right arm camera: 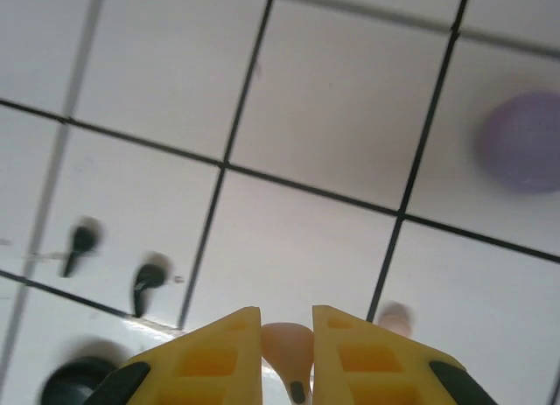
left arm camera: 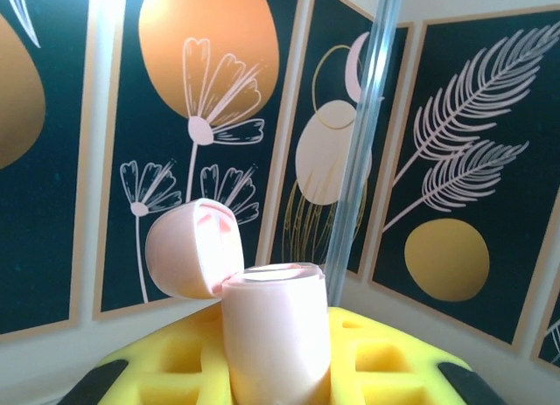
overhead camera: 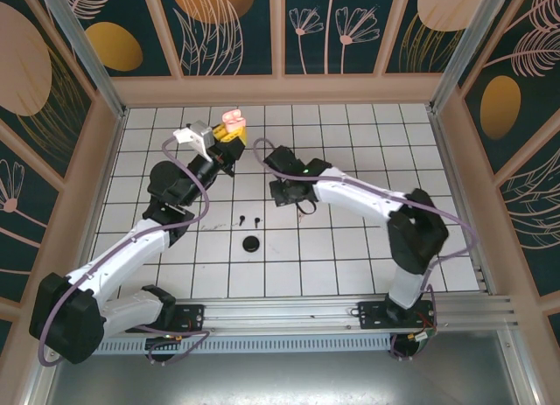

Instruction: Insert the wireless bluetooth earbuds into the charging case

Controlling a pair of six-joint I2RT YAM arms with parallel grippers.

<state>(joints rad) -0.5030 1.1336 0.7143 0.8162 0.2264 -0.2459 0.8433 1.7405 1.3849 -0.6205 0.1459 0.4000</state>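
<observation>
Pink plastic forms the one charging case (left arm camera: pixel 276 335), which is clamped upright between the two yellow fingers (left arm camera: pixel 166 370) of the left gripper (overhead camera: pixel 229 136); the jaws are closed narrowly on its body. Its lid (left arm camera: pixel 192 247) stands open, tilted back to the left in the left wrist view, and the rim of the body is exposed. In the top view the case is held above the far part of the white tiled floor (overhead camera: pixel 350 247), left of centre.

One pink earbud (right arm camera: pixel 287 345) is pinched between the two yellow fingers of the right gripper (right arm camera: pixel 287 331). Its jaws are set narrow, and the gap between them is filled by the earbud. This gripper is held above the tiles, apart from the case.

Two black earbuds (right arm camera: pixel 147 281) are lying on the floor near each other without touching, one (right arm camera: pixel 80 241) to the left of the other in the right wrist view. One black disc (overhead camera: pixel 252 243) is lying near them. One lilac disc (right arm camera: pixel 525 143) is seen blurred, well apart from them. One small pinkish shape (right arm camera: pixel 394 317) is partly hidden behind a finger; what it is cannot be told.
</observation>
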